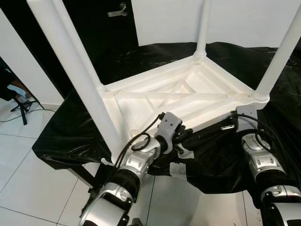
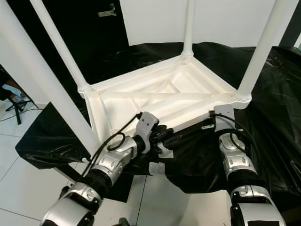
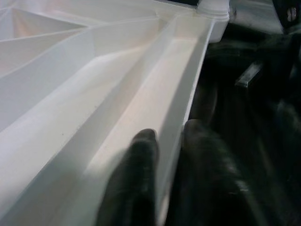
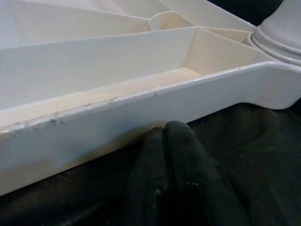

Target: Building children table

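The floor [image 1: 28, 174] is made of large white tiles with thin grey joints, and it shines a little under an even, bright light. A low surface stands in the middle, fully covered with a black sheet [image 1: 61, 136] that is wrinkled and hangs down over the edges. Behind it there is a white wall [image 1: 244, 21]. To the left of this wall is a black door [image 1: 101, 28] with a metal handle [image 1: 117, 10]. Another white panel [image 1: 23, 66] stands at the left side. Near it, on the tiles, are the black legs of a stand [image 1: 21, 109] and a thin cable [image 1: 9, 120].
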Robot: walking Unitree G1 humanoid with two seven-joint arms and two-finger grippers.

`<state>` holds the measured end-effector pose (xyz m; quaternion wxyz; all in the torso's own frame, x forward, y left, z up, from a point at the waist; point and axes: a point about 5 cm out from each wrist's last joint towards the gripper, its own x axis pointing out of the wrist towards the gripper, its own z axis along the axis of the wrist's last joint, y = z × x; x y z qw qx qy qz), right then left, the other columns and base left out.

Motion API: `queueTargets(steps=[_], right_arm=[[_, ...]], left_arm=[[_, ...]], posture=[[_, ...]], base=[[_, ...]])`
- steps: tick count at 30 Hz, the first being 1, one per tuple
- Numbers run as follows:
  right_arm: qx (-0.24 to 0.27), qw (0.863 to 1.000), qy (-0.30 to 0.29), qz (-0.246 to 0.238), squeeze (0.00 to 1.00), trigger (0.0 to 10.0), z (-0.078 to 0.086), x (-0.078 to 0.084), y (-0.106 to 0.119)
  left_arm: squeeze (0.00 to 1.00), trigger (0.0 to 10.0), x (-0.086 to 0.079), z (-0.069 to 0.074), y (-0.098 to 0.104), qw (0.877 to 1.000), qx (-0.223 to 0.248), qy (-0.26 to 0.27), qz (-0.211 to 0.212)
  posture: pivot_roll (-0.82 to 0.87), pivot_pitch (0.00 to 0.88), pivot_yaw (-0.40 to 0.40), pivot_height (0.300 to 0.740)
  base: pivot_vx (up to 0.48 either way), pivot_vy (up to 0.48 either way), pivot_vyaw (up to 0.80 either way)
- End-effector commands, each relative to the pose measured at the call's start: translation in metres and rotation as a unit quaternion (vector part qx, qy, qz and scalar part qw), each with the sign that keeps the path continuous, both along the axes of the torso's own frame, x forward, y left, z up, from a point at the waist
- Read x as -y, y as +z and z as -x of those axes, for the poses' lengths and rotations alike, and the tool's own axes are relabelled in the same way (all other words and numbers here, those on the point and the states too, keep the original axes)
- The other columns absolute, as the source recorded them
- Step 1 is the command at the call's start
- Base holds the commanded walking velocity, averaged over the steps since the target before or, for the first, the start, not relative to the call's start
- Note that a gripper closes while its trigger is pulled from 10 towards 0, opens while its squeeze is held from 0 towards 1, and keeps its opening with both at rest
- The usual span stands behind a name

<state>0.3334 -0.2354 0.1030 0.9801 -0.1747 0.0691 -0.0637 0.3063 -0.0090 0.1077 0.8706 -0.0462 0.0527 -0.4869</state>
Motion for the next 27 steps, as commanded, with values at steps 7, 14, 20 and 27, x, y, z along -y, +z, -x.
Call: queueTargets(steps=[7, 14, 20, 27], right_arm=[[0.056, 0.998, 0.023, -0.026, 0.00, 10.0, 0.013, -0.030, 0.007], [0.060, 0.998, 0.016, -0.031, 0.00, 10.0, 0.025, -0.035, 0.004], [0.062, 0.997, 0.021, -0.029, 0.00, 10.0, 0.026, -0.038, 0.005], [0.064, 0.997, 0.034, -0.033, 0.00, 10.0, 0.026, -0.045, 0.011]], left_arm=[[0.00, 10.0, 0.020, 0.014, 0.022, 0.992, 0.033, -0.105, 0.059], [0.00, 10.0, 0.016, 0.016, 0.033, 0.988, 0.049, -0.109, 0.103], [0.00, 10.0, 0.007, 0.020, 0.027, 0.986, 0.040, -0.126, 0.102], [0.00, 10.0, -0.038, 0.035, -0.002, 0.987, 0.014, -0.136, 0.080]], posture=[[0.04, 0.000, 0.096, 0.740], [0.03, 0.000, 0.102, 0.740], [0.03, 0.000, 0.102, 0.740], [0.06, 0.000, 0.093, 0.740]], base=[[0.000, 0.000, 0.00], [0.000, 0.000, 0.00], [0.000, 0.000, 0.00], [0.000, 0.000, 0.00]])
